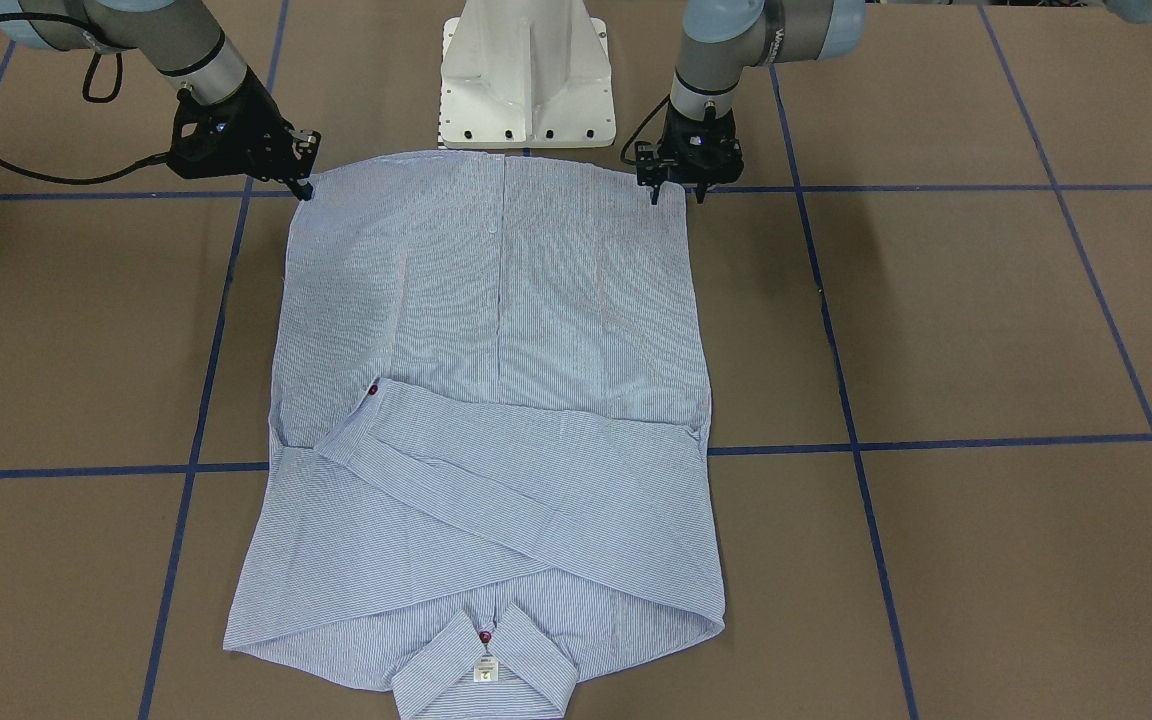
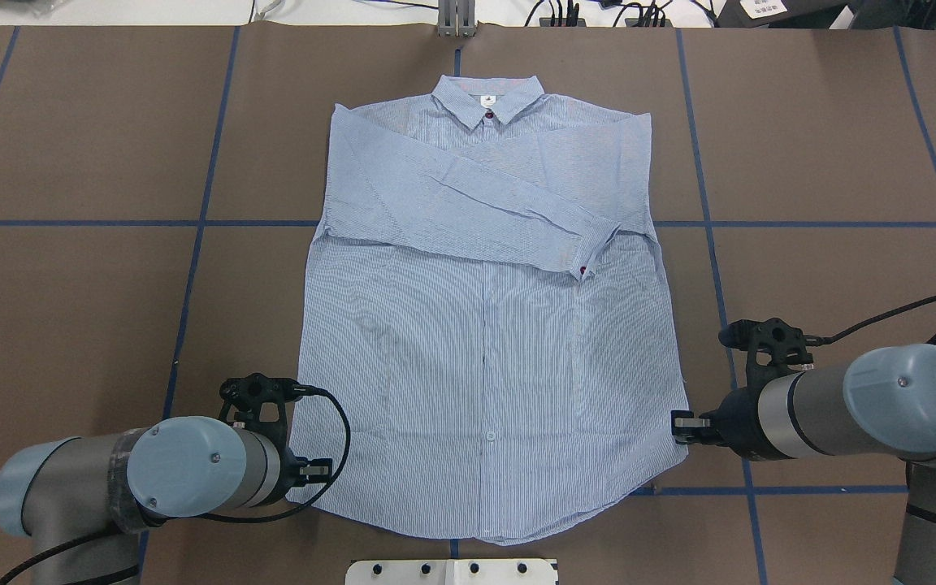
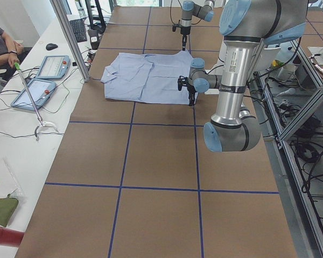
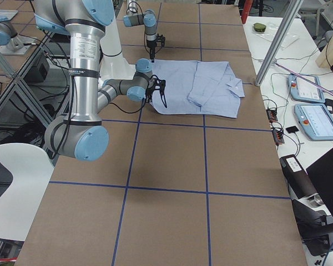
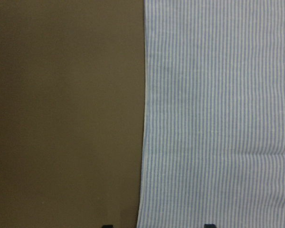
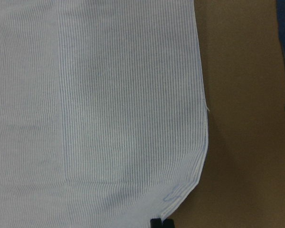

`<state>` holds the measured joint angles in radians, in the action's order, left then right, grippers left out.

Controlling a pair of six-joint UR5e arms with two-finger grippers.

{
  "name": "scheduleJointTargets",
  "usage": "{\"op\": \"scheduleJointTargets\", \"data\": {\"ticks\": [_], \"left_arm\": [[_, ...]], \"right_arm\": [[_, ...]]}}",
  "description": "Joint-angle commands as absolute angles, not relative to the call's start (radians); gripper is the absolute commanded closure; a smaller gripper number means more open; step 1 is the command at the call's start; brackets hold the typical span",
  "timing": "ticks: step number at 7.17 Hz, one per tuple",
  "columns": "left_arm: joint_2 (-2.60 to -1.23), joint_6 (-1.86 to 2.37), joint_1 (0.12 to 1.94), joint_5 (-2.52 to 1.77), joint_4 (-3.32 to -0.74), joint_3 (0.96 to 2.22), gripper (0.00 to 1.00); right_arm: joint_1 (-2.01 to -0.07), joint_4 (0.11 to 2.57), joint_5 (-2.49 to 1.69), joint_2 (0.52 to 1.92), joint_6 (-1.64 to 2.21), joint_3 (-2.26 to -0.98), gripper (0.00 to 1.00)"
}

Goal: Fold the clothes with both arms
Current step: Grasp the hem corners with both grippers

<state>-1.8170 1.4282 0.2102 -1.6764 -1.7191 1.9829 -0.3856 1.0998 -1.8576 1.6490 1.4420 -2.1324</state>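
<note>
- The left arm is bent low over the near left part of the tabletop. Its tool is at the shirt's near left hem corner.
- That tool's fingers stand well apart. In the left wrist view the side edge of the cloth runs between the two tips, and nothing is gripped yet.
- The shirt lies flat in the middle of the tabletop, button side up, with the hem near the robot and the collar at the far end.
- Both sleeves are already crossed over the chest, and the upper one ends in a cuff towards the right.
- The right tool is at the near right hem corner. In the right wrist view its tips are drawn close together just beside the rounded corner, and I cannot tell whether any cloth is pinched between them.
- The right arm reaches in from the near right.
- Judged step: taking hold of the two hem corners for the bottom-to-top fold.
- The next move calls for the left tool to close on its corner. Both arms should then lift evenly and carry the hem away towards the collar without dragging the sleeves out of place.
</note>
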Motion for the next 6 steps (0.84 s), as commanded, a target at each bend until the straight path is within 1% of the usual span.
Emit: {"op": "scheduleJointTargets", "data": {"ticks": [1,6], "left_arm": [[-1.815,1.428,0.210,-1.677,-1.724,1.980,0.36],[-1.812,1.430,0.210,-1.680,-1.724,1.982,0.52]], "right_arm": [[-0.387,1.100,-1.858,1.649,1.442,-2.132,1.00],[-0.390,1.100,-1.859,1.652,1.442,-2.132,1.00]]}}
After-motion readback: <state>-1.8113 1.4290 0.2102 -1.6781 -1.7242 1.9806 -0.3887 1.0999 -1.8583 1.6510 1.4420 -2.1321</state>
